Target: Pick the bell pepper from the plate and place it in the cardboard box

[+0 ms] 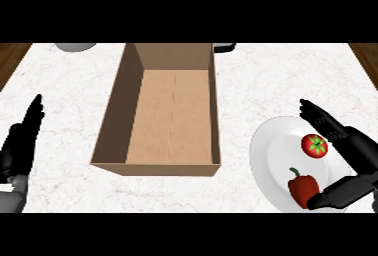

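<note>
A dark red bell pepper (pixel 302 186) with a green stem lies on the near part of a white plate (pixel 270 150) at the right of the counter. A red tomato (pixel 315 145) sits on the same plate, farther back. My right hand (pixel 347 142) hangs over the plate's right side, open, its fingers stretched past the tomato and its thumb (pixel 336 195) reaching in beside the pepper. An open, empty cardboard box (pixel 170 117) stands in the middle of the counter. My left hand (pixel 21 145) rests open at the left edge, fingers up.
The white marble counter (pixel 66 100) has dark wood showing at both far corners. A grey round object (pixel 74 47) sits at the back left, and a dark object (pixel 224 47) peeks out behind the box's far right corner.
</note>
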`<move>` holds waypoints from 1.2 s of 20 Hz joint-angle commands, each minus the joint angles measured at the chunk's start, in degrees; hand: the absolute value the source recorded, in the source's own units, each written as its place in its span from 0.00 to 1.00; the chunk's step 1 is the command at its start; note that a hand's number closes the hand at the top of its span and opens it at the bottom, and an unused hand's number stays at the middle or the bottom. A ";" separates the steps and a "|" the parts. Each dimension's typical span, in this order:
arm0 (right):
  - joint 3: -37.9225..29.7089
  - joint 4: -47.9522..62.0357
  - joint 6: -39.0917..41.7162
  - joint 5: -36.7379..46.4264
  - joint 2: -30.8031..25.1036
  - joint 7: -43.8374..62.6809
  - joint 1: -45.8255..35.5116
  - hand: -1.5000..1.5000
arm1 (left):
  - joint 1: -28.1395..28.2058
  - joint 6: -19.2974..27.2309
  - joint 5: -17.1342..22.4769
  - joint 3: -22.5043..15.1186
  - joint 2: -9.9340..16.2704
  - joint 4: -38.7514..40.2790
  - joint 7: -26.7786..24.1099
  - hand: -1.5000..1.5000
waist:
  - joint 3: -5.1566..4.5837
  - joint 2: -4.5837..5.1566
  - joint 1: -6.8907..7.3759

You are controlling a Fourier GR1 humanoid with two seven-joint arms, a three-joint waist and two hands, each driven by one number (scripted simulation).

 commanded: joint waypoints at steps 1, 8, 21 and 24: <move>0.72 6.85 5.80 8.91 -5.29 -13.55 10.95 0.00 | 3.55 -1.97 -0.13 1.72 2.62 2.28 -4.33 0.50 | 0.47 0.45 -0.62; -7.38 29.71 19.54 6.52 -5.39 -43.20 7.55 0.00 | 0.88 -3.68 -0.77 2.00 2.13 4.59 -5.81 0.50 | 0.45 0.57 0.67; 6.86 26.33 13.27 32.27 -17.47 -37.44 -6.08 0.00 | 0.96 -4.11 -1.86 2.13 0.20 6.01 -6.61 0.50 | 0.24 0.48 1.72; 10.90 25.74 14.18 36.65 -16.89 -34.00 -9.81 0.00 | -1.52 -5.38 -2.18 3.23 1.28 8.60 -8.35 0.50 | 0.22 0.56 1.52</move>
